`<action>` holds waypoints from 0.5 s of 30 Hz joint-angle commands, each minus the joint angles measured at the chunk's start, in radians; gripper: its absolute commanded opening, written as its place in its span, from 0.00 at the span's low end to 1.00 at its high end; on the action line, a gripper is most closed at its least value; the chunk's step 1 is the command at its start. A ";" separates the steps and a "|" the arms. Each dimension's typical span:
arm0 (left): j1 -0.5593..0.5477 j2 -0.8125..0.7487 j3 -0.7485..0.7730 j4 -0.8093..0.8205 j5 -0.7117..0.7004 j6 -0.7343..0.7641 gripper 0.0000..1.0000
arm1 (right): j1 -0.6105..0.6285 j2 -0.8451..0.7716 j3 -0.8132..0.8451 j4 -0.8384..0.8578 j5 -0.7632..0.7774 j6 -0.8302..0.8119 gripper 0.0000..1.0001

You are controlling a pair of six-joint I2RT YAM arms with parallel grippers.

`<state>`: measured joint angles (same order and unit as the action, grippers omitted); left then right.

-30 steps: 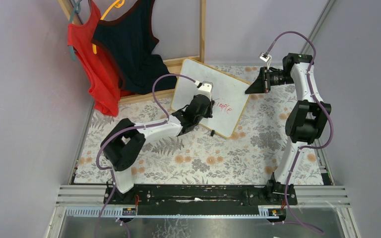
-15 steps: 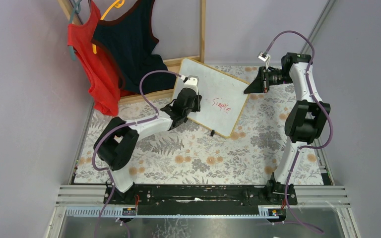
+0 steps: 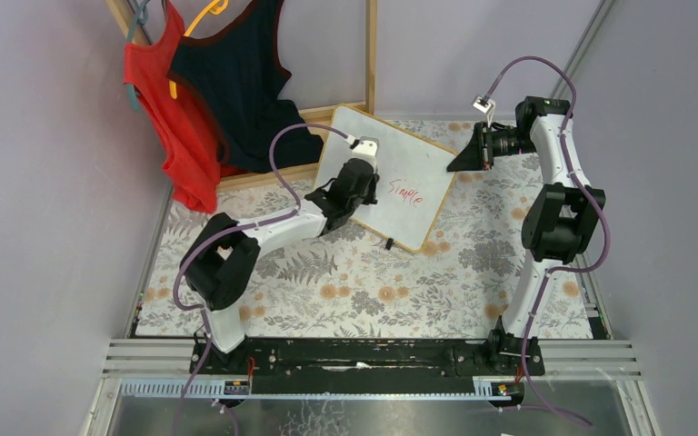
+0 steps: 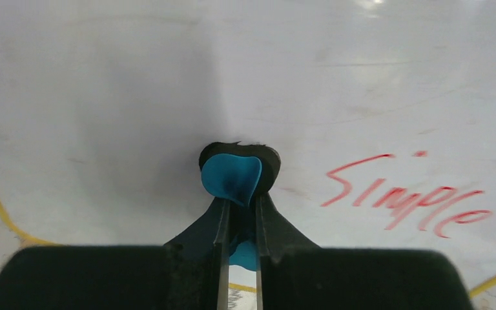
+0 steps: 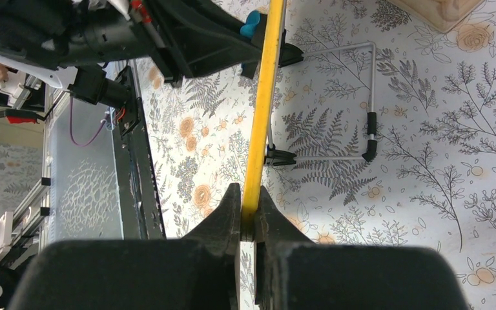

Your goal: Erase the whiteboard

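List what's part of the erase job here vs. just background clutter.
In the job:
whiteboard
red writing "Simple" on it
blue pad, pinched in the left gripper
right gripper, clamped on the board's edge

Just there:
red top and dark top, hanging
wooden rack
floral table cover

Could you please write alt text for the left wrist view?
The left pincer holds a blue eraser against the whiteboard, just left of the red writing "Simple", none of which is wiped yet.
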<state>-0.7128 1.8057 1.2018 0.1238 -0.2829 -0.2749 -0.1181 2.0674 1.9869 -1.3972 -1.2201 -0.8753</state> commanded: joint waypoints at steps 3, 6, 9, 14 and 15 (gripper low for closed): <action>-0.129 0.091 0.128 0.055 0.063 -0.024 0.00 | 0.046 0.011 0.010 -0.065 0.037 -0.046 0.00; -0.179 0.137 0.177 0.044 0.067 -0.038 0.00 | 0.046 0.011 0.010 -0.065 0.037 -0.045 0.00; -0.210 0.167 0.205 0.046 0.085 -0.057 0.00 | 0.046 0.010 0.012 -0.065 0.037 -0.044 0.00; -0.236 0.185 0.217 0.045 0.085 -0.061 0.00 | 0.046 0.011 0.009 -0.065 0.037 -0.045 0.00; -0.235 0.182 0.212 0.043 0.076 -0.059 0.00 | 0.046 0.011 0.009 -0.065 0.037 -0.046 0.00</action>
<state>-0.9379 1.9373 1.4082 0.1299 -0.2665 -0.3084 -0.1200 2.0678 1.9869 -1.3792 -1.2114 -0.8757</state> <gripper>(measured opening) 0.088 0.069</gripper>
